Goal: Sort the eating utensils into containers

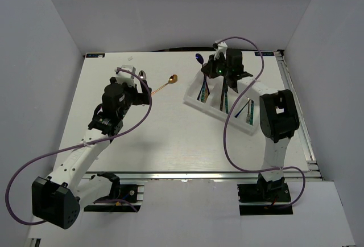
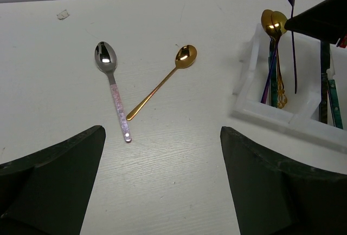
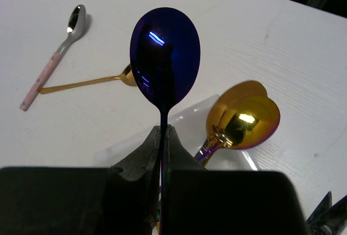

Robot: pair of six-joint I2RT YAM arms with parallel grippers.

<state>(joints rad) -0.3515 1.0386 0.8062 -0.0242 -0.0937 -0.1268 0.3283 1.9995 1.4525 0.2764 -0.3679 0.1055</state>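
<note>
My right gripper point(image 3: 164, 137) is shut on the handle of a dark blue spoon point(image 3: 164, 56) and holds it upright over the left end of the white three-compartment tray point(image 1: 193, 100). In the top view this gripper point(image 1: 211, 69) is at the tray's far end. Gold and iridescent spoons point(image 3: 243, 117) lie in the compartment below, and other utensils point(image 1: 225, 100) fill the rest. A silver spoon with a pink handle point(image 2: 111, 90) and a gold spoon point(image 2: 162, 80) lie on the table left of the tray. My left gripper point(image 2: 162, 191) is open and empty, just short of them.
White walls enclose the table on the left, back and right. Purple cables point(image 1: 230, 139) loop from both arms over the table. A small clear scrap point(image 2: 63, 14) lies near the back edge. The tray's near corner point(image 2: 271, 113) is at the right of the left wrist view.
</note>
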